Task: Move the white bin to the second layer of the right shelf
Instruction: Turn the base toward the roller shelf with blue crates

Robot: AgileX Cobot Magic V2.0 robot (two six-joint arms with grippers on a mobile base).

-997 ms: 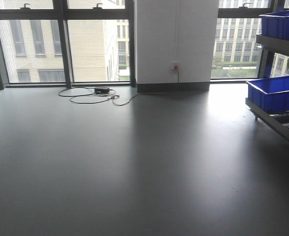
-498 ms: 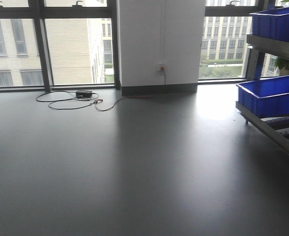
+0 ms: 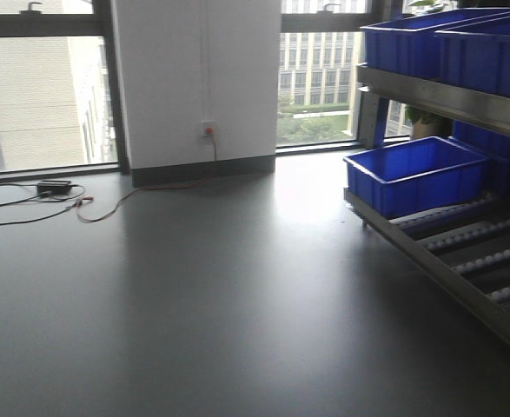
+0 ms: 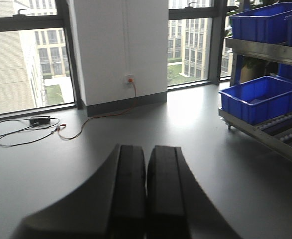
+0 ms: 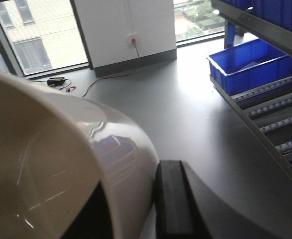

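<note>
Carrying: right claw grips the bin by its wall; left claw closed, empty. Next: square up to the shelf.

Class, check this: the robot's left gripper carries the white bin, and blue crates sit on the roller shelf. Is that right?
Not quite: the right gripper carries the white bin, shown in the right wrist view; the left gripper is shut and empty.

Your left pincer pointed forward, its two dark fingers pressed flat together with nothing between them. Your right pincer gripped the wall of the white bin, with one dark finger showing outside that wall.
</note>
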